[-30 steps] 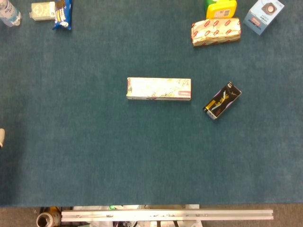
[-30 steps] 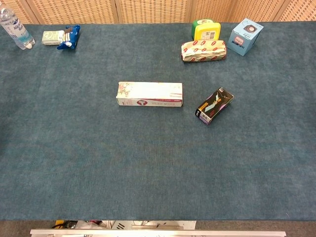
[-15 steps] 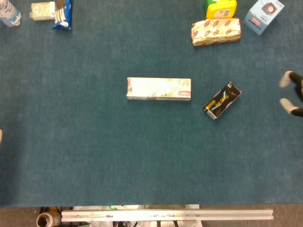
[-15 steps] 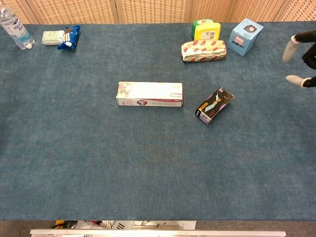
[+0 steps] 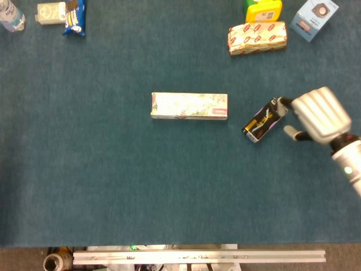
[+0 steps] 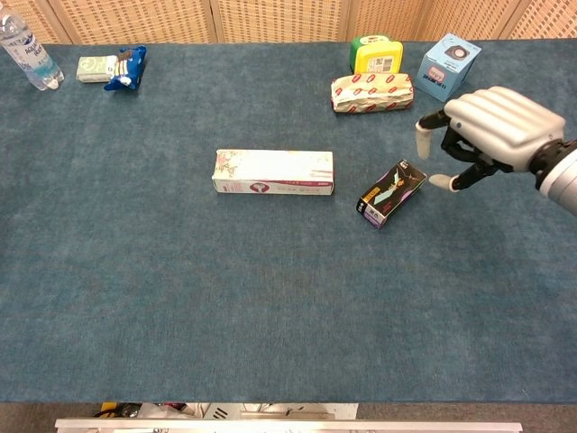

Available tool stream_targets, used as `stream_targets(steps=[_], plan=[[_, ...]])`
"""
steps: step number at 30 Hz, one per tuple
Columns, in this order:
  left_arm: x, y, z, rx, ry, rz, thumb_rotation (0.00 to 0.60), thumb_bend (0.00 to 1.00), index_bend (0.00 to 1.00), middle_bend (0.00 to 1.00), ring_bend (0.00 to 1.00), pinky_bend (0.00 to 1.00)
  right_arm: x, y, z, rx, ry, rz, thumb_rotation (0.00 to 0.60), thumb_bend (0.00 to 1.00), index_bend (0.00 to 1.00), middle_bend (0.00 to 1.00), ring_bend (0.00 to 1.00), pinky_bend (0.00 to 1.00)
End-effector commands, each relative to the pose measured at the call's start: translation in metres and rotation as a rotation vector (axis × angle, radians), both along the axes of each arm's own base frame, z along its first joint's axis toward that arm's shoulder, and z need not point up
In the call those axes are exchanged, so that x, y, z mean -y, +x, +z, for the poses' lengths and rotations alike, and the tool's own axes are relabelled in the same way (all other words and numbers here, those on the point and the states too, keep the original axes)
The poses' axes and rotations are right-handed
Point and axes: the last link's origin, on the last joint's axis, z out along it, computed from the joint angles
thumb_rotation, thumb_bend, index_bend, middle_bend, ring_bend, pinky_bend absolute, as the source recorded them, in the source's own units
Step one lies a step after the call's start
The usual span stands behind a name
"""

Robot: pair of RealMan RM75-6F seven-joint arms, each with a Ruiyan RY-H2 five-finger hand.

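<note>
My right hand (image 5: 315,114) (image 6: 487,131) hovers just right of a small black box (image 5: 264,119) (image 6: 390,194) with yellow and purple print, lying at an angle on the blue cloth. Its fingers are apart and curved toward the box's right end, holding nothing. A long pale floral box (image 5: 189,105) (image 6: 273,172) lies flat at the middle, left of the black box. My left hand shows in neither view.
At the back right stand a red-and-white wrapped pack (image 5: 257,37) (image 6: 371,91), a yellow-green container (image 5: 262,9) (image 6: 376,55) and a light blue box (image 5: 314,18) (image 6: 447,66). At the back left are a water bottle (image 5: 9,16) (image 6: 28,54), a pale box (image 5: 51,12) and a blue snack bag (image 5: 74,17) (image 6: 125,69).
My right hand has come in from the right edge and moved left, now close beside the black box. The boxes have not moved.
</note>
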Motion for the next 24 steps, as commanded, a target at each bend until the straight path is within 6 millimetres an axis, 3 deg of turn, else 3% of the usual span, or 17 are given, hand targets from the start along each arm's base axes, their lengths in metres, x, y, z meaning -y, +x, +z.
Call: stream_targets(steps=[1,24], plan=[[0.001,-0.001,0.0,-0.002,-0.001,0.002,0.6,0.36,0.07,0.17,0.17,0.07,0.0,0.001,-0.01,-0.02,0.026,0.002,0.6,0.21,0.53,0.98,1.0,1.0],[0.003,-0.008,0.003,0.004,0.004,0.017,0.6,0.36,0.07,0.17,0.17,0.07,0.018,0.014,-0.056,-0.081,0.089,0.008,0.6,0.23,0.54,0.97,1.0,1.0]])
